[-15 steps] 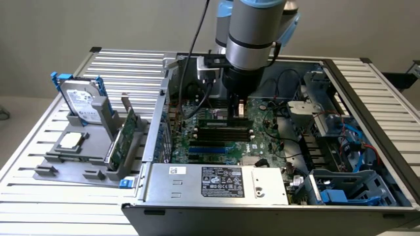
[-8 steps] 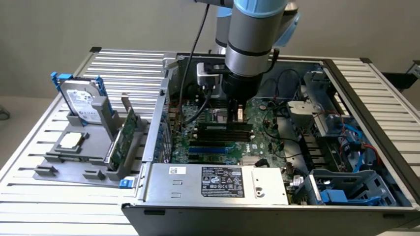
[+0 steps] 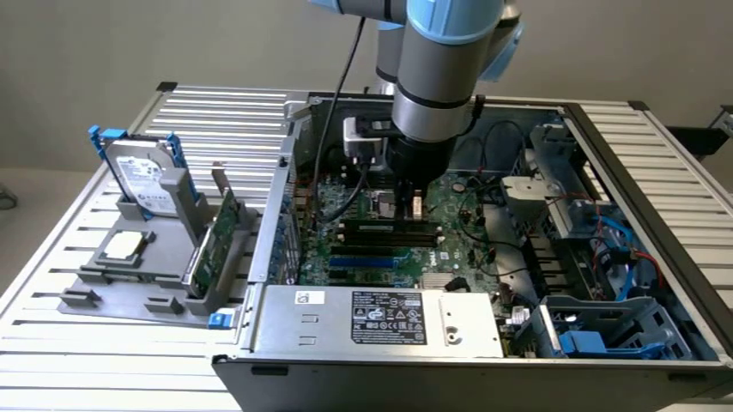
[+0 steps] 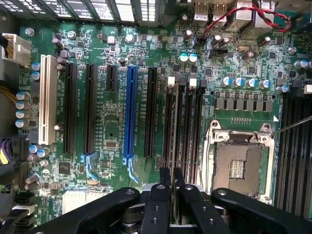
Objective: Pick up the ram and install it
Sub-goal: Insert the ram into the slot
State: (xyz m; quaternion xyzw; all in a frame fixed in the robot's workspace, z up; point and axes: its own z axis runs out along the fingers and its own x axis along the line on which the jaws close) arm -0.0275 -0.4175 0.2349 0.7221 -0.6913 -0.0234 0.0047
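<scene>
- Dark-green and seen edge-on, the ram sits, as far as we can make out, pinched between the two black fingers of the end effector, which are drawn nearly together on it.
- It hangs just above the motherboard inside the open computer case, in line with the bank of black memory slots.
- We judge misalignment the main risk: the slots lie tight side by side, so a small sideways offset could land the board's edge on the wall between two of them.
- A slight tilt could seat one end first and jam it.
- The white latches at the slot ends could block the stick if they are not swung back; we cannot tell how they stand.
- The grip is on a thin board, so a firm downward push could make it slip between the fingers.
- The bare processor socket lies just beside the slots, and a stray corner could harm it.
- The blue slot and the red-and-black twisted wires are near but out of the path.
- The arm's black cable hangs down into the case.
- On the slatted surface, well apart, the grey holder carries a hard drive, a processor chip and an expansion card.
</scene>
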